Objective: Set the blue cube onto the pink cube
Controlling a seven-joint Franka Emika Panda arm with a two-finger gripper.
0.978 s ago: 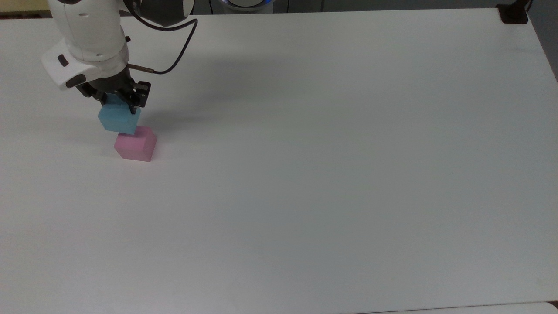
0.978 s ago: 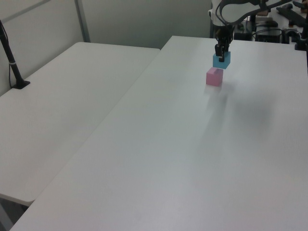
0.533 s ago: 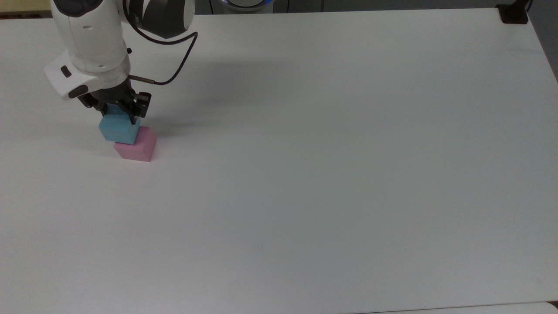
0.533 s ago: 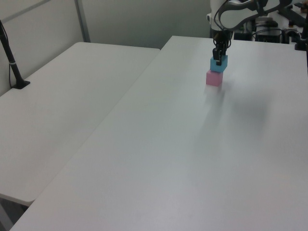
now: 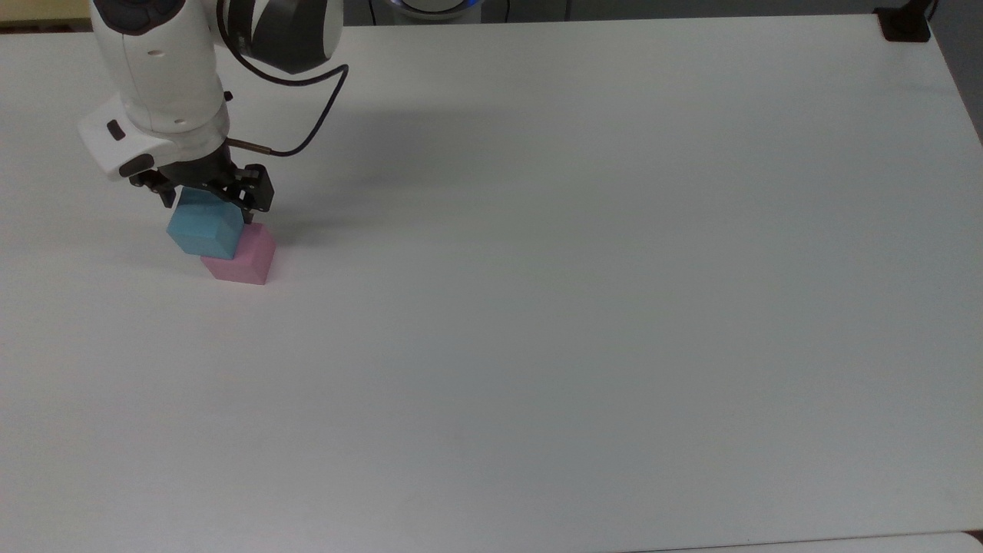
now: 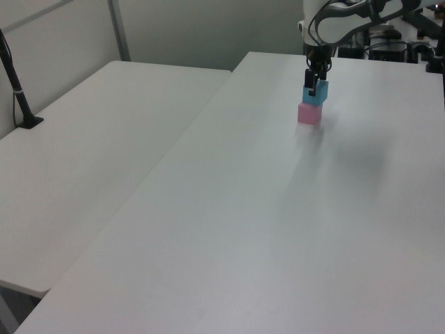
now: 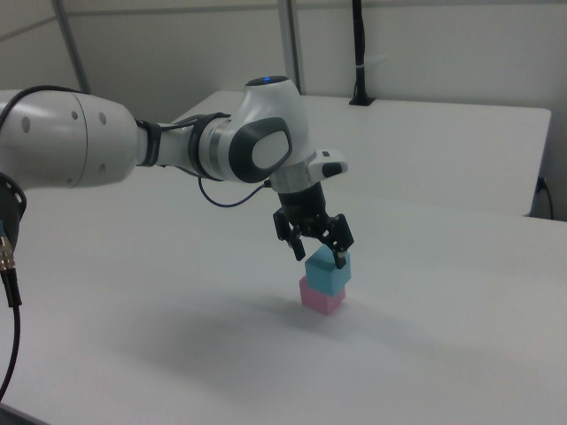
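Two white tables are set side by side: the main table (image 6: 278, 229) and a second table (image 6: 83, 160) at the left view's left, with a narrow seam between them. A black pole (image 6: 15, 83) is mounted on the second table. Pale grey walls (image 6: 201, 31) are seen behind, under even, diffuse lighting.

Sky-blue cube (image 5: 203, 229), pale pink cube (image 5: 249, 261), white table (image 5: 576, 307).

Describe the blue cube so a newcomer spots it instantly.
On the white table, look under the robot arm's black claw. There the small light-blue matte cube sits stacked on a same-sized pale pink matte cube; it is the upper one.
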